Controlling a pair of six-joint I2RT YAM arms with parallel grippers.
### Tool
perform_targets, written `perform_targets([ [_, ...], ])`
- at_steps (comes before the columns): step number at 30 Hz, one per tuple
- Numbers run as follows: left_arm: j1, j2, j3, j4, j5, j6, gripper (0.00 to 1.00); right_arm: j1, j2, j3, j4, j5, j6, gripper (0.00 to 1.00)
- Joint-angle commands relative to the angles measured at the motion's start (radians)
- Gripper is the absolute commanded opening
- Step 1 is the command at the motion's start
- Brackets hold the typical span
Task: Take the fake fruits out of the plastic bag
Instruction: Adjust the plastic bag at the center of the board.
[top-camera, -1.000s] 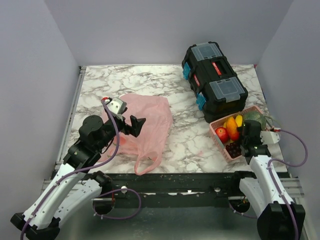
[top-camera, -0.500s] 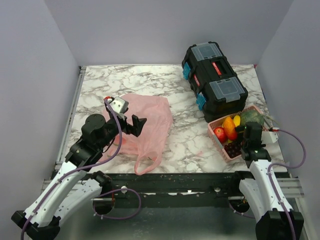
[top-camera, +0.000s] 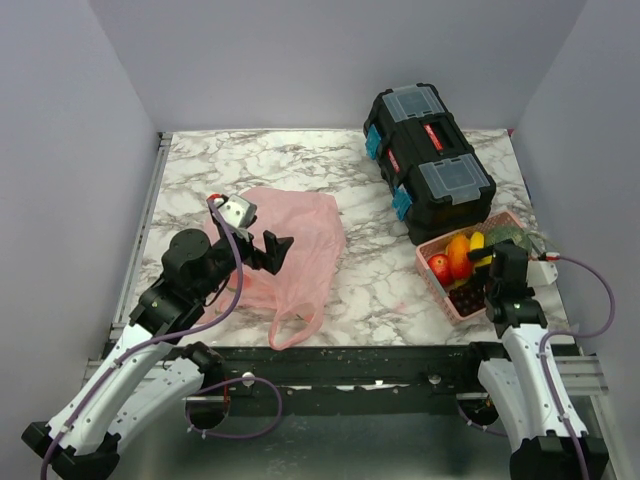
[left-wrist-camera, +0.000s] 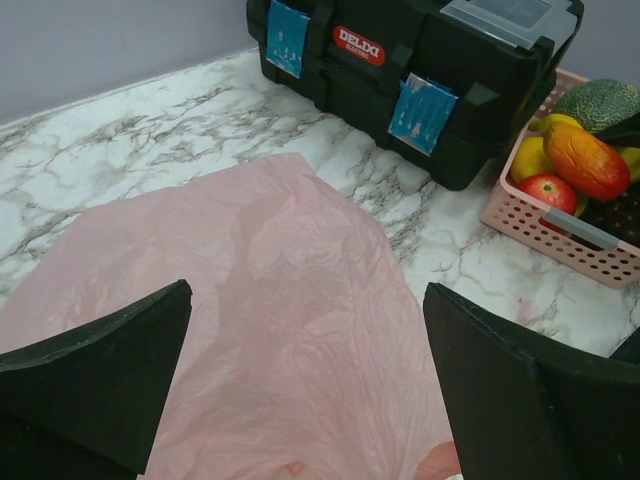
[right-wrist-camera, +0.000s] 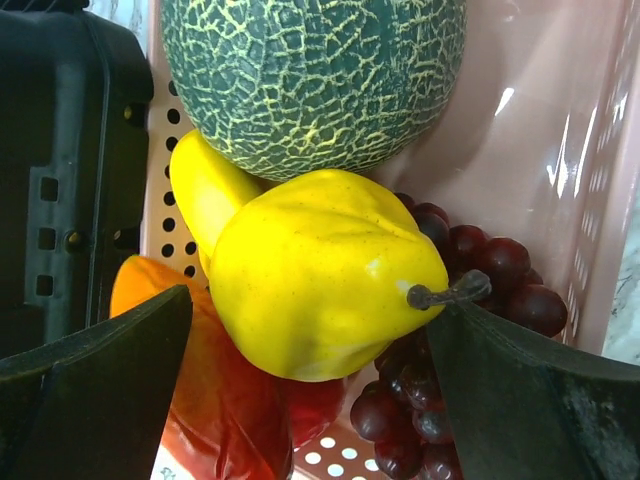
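The pink plastic bag (top-camera: 295, 250) lies flat on the marble table, its handles toward the near edge; no fruit shows in it. My left gripper (top-camera: 272, 250) is open and empty high above the bag (left-wrist-camera: 260, 290). My right gripper (top-camera: 492, 268) is open over the pink basket (top-camera: 438, 277). In the right wrist view its fingers stand wide on either side of a yellow fruit (right-wrist-camera: 320, 270) with a dark stem, which lies on the other fruit. An orange-red fruit (right-wrist-camera: 200, 400) and another yellow fruit (right-wrist-camera: 205, 190) lie beside it.
The basket (right-wrist-camera: 540, 130) also holds a green netted melon (right-wrist-camera: 310, 70), dark grapes (right-wrist-camera: 480, 290) and a red apple (left-wrist-camera: 548, 190). A black toolbox (top-camera: 428, 160) stands behind the basket at the back right. The table's right edge is close to the basket.
My right gripper has shifted slightly toward the near edge over the basket, and the fruits in the basket have shifted a little. The left arm has barely moved.
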Motion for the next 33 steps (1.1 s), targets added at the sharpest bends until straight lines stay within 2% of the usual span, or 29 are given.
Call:
perform_targets([
  [1, -0.008, -0.011, -0.011, 0.016, -0.007, 0.012, 0.99, 0.002, -0.028, 0.053, -0.073, -0.012, -0.032, 1.00],
  [9, -0.009, -0.008, -0.012, 0.015, -0.004, 0.013, 0.99, 0.001, -0.063, 0.129, -0.098, -0.037, -0.066, 1.00],
  [13, -0.009, -0.004, -0.011, 0.017, -0.004, 0.013, 0.99, 0.001, -0.070, 0.130, 0.046, -0.219, -0.171, 1.00],
  [17, -0.009, -0.003, -0.012, 0.015, -0.004, 0.014, 0.99, 0.000, -0.027, 0.173, 0.050, -0.319, -0.189, 1.00],
  [28, -0.009, -0.003, -0.012, 0.016, -0.004, 0.014, 0.99, 0.001, -0.097, 0.266, -0.021, -0.344, -0.210, 1.00],
  [33, -0.009, -0.001, -0.010, 0.014, -0.005, 0.013, 0.99, 0.001, -0.092, 0.275, 0.012, -0.413, -0.292, 1.00],
])
